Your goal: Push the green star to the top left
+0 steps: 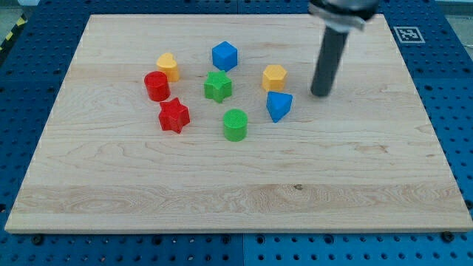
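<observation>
The green star (217, 86) lies on the wooden board (236, 185) a little left of centre, towards the view's top. My tip (321, 93) rests on the board well to the star's right, beyond the orange hexagon (274, 77) and the blue triangular block (278, 106). The tip touches no block. A blue cube (224, 56) sits just above the star, and a green cylinder (235, 124) sits below it.
A yellow heart-shaped block (168, 66), a red cylinder (157, 86) and a red star (174, 115) stand to the left of the green star. A blue pegboard (451, 89) surrounds the board, with a fiducial marker (406, 34) at the top right.
</observation>
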